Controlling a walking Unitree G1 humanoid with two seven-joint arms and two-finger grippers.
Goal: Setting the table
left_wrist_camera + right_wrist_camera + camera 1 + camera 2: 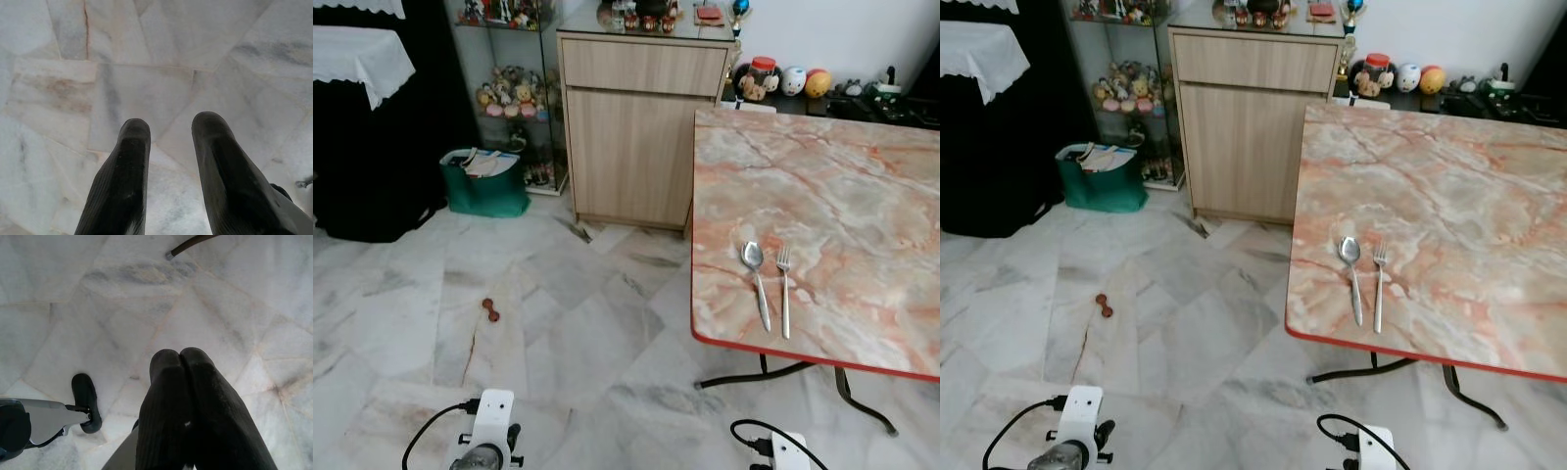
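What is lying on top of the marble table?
A spoon and a fork lie side by side near the marble table's front edge; the rest in view is bare.

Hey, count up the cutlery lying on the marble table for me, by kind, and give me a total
Spoons: 1, the spoon
Forks: 1, the fork, lying beside it near the table edge
Total: 2

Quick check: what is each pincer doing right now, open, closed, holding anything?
Left pincer: open, holding nothing, pointed at the marble floor.
Right pincer: closed, fingers together, holding nothing, pointed at the floor.
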